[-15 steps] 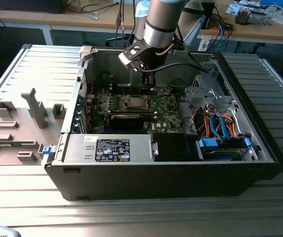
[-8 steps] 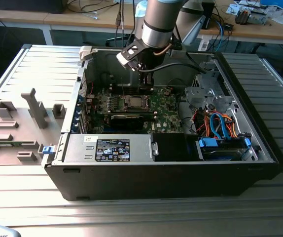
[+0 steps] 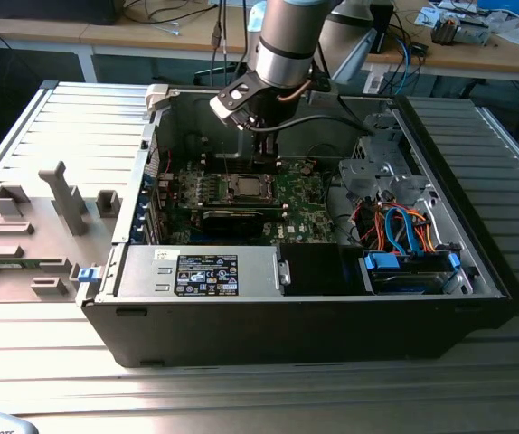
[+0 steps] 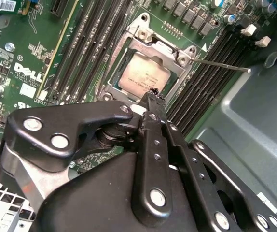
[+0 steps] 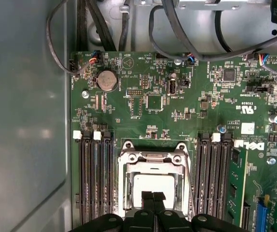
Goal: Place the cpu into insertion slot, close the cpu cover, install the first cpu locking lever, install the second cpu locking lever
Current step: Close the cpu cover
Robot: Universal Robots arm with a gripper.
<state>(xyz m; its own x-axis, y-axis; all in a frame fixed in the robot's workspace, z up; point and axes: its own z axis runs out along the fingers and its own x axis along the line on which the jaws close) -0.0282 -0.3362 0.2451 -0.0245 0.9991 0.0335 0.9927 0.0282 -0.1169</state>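
Exterior view's left: grey plastic fixtures (image 3: 65,203) on the ribbed table (image 3: 241,398), just beside the open computer case (image 3: 314,334). Inside the case the green motherboard (image 3: 300,194) lies flat, with the insertion slot (image 3: 246,188) near its middle. The arm (image 3: 287,45) hangs over the slot's far side, its fingertips hard to make out against the dark case. Exterior view's right: drive bay with blue and orange cables (image 3: 404,226). Second wrist view: the cpu (image 4: 142,77) is seated in the slot, its silver top showing through the window of the cpu cover (image 4: 166,47), which lies flat over it. The gripper (image 4: 153,96) is clenched on nothing, tips pressed together at the socket's edge; contact unclear. A thin locking lever (image 4: 223,64) sticks out over the memory slots (image 4: 206,87), apparently unlatched. In the first wrist view the fingers hide the socket's near side.
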